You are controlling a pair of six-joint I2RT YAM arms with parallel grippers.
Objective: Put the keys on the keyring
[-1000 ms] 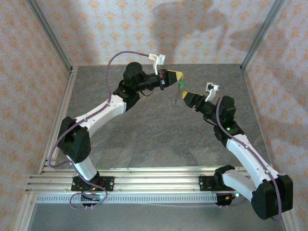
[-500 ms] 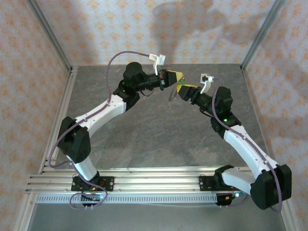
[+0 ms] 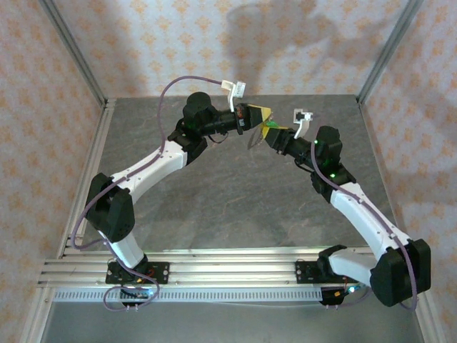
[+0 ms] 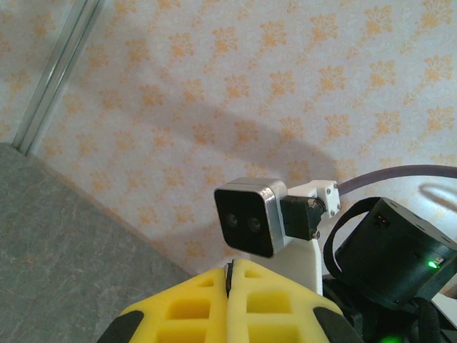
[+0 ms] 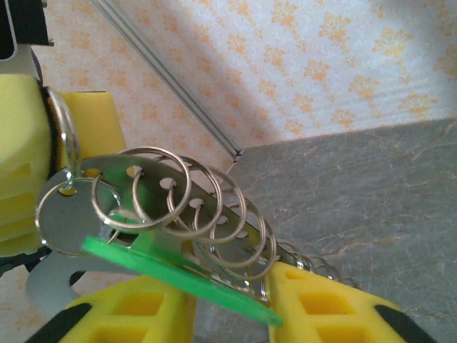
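Above the far edge of the worktop [image 3: 235, 193], a little right of its middle, the two claws meet tip to tip in the air. The step in hand looks to be feeding the keys [image 5: 182, 207] round the keyring [image 5: 73, 153]. To do it well, I judge, the left gripper [image 3: 258, 113] should serve as a fixed vice while only the right gripper [image 3: 275, 133] moves. Its turns should be small and follow the curve of the wire, since a straight tug would likely twist the loop in the grip or drag it out. The green tab [image 5: 178, 275] lies across the bunch and could snag on the left claw, so it should be held away from it. The left claw is pressed together: in its own wrist view the yellow pads [image 4: 186, 314] meet at a thin seam, and the right wrist view shows the keyring standing edge-on between them. The right claw is still closing on the keys, its own pads still part-way apart, with the tab and the metal lying between them. From that gap the keys reach up and leftward to the keyring, where a round flat head touches the lower end of the wire. Whether it is threaded through or only rests against it I cannot tell. All of it hangs clear of the worktop.
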